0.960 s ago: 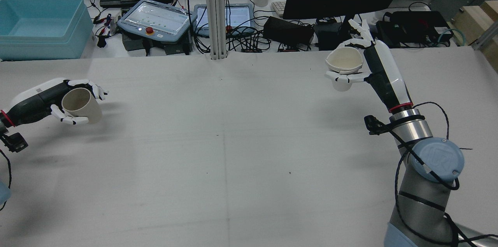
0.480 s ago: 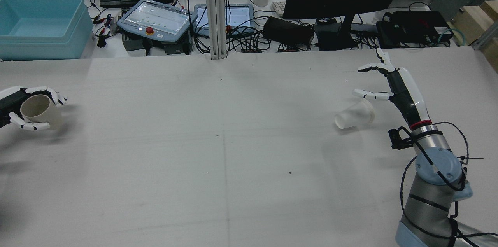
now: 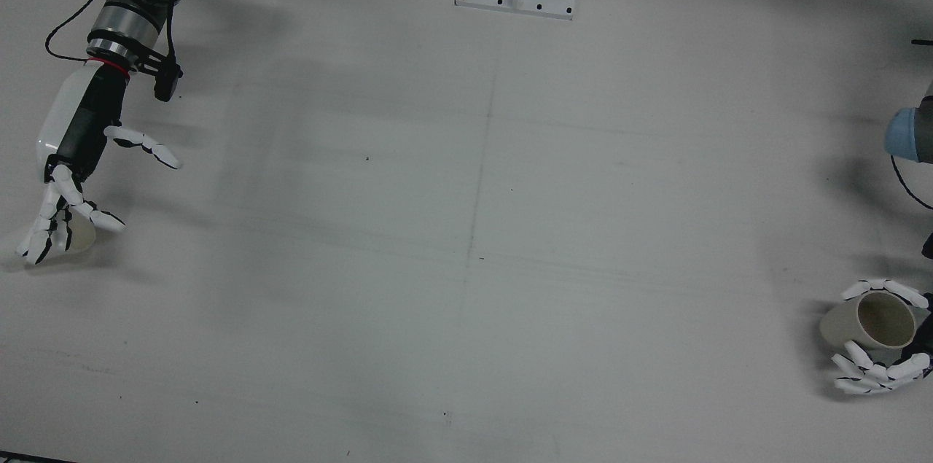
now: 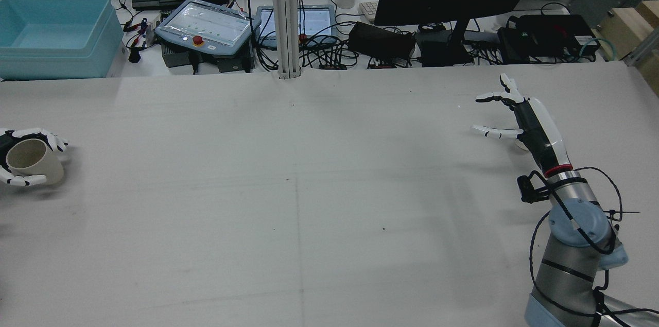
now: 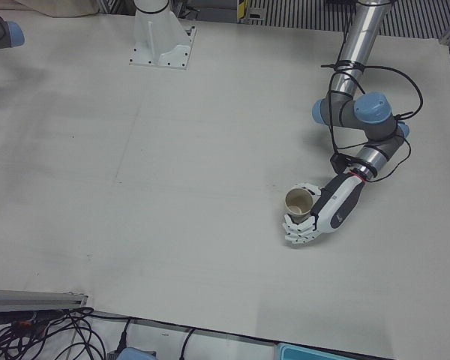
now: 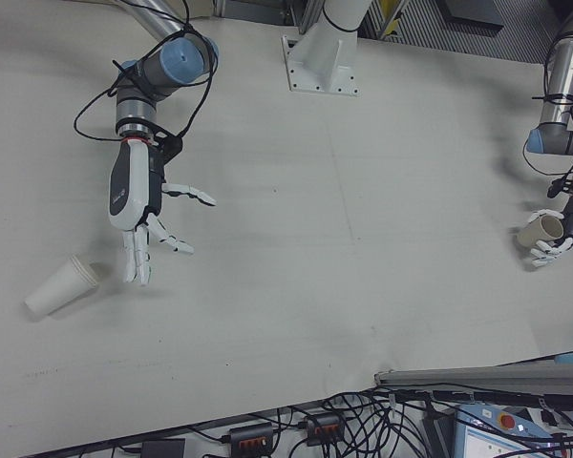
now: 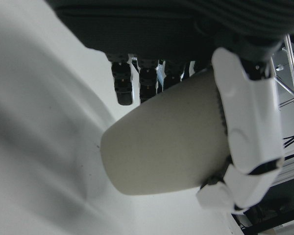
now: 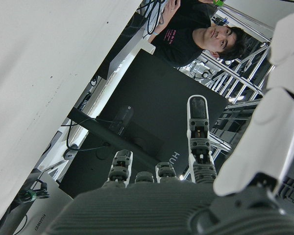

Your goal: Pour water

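Front view: right robot hand (image 3: 69,186) splayed, holding nothing.

Right-front view: white tapered paper cup (image 6: 61,284) lies toppled on the worktop (image 6: 315,239), well below the fingertips, long axis pointing away from them.

Left-front view: left robot hand (image 5: 315,221) grips the beige paper cup (image 5: 298,203), mouth upward.

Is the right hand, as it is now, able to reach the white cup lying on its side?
Probably yes: the right hand is open, and the fallen white cup lies on bare table well below its fingertips.
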### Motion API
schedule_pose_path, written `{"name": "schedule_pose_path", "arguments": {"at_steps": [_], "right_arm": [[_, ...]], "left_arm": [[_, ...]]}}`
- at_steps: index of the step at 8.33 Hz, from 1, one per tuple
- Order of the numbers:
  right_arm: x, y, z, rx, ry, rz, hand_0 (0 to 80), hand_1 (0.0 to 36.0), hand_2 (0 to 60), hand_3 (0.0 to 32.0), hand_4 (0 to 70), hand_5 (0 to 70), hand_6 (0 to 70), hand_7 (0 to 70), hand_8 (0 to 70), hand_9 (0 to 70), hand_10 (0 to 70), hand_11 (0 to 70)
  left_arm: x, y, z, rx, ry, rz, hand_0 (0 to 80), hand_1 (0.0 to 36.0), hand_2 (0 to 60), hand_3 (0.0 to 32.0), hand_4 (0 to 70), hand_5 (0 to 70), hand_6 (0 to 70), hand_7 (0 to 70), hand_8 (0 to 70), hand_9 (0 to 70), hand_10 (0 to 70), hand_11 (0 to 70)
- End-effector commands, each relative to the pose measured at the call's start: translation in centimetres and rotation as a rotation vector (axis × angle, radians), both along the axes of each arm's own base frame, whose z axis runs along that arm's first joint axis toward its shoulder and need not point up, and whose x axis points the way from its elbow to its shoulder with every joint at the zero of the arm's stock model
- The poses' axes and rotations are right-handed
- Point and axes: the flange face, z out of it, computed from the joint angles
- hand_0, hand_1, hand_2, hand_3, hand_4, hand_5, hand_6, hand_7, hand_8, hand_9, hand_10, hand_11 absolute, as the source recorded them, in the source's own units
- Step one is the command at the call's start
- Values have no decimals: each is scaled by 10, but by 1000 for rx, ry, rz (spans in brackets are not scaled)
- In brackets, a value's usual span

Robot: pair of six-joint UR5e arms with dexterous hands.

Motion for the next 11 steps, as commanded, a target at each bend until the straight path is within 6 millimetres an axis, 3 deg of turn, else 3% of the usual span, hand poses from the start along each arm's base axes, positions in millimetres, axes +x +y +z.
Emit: {"name": "schedule_pose_path", "arguments": {"at_steps": [1, 4, 5, 6, 7, 9, 11], "right_arm": [[-1, 1, 0, 0, -4, -3, 462, 113, 155, 0, 370, 220, 56, 35, 1, 0, 81, 122], [-2, 1, 0, 0, -4, -6, 461, 112, 148, 0, 338, 216, 55, 40, 1, 0, 77, 117], [-3, 2, 1, -1, -3, -7, 460, 112, 145, 0, 324, 216, 55, 42, 1, 0, 76, 116], [-3, 2, 1, -1, -2, -7, 461, 111, 144, 0, 318, 215, 56, 45, 1, 0, 75, 114], [-4, 2, 1, -1, -2, -7, 459, 111, 142, 0, 315, 215, 57, 46, 1, 0, 77, 117], [-4, 3, 1, -2, 0, -10, 459, 111, 145, 0, 312, 218, 56, 46, 1, 0, 75, 114], [-6, 3, 4, -7, 6, -12, 459, 112, 145, 0, 310, 219, 57, 48, 1, 0, 73, 112]], "left_arm": [[-11, 7, 16, -18, -16, -13, 533, 360, 600, 0, 446, 700, 273, 401, 173, 260, 126, 200], [-10, 11, 22, -4, -22, -10, 514, 352, 600, 0, 446, 700, 266, 392, 162, 247, 123, 193], [-10, 10, 22, -1, -22, -10, 483, 259, 600, 0, 377, 700, 216, 321, 95, 157, 101, 158], [-10, 10, 21, 2, -21, -10, 490, 250, 474, 0, 278, 344, 142, 152, 19, 21, 78, 128], [-10, 11, 22, 2, -21, -10, 499, 239, 323, 0, 144, 151, 90, 62, 8, 0, 61, 107], [-10, 10, 21, 3, -19, -10, 510, 224, 181, 0, 64, 79, 66, 21, 3, 0, 53, 98], [-10, 10, 21, 4, -18, -10, 506, 199, 107, 0, 65, 86, 64, 18, 2, 0, 53, 97]]}}
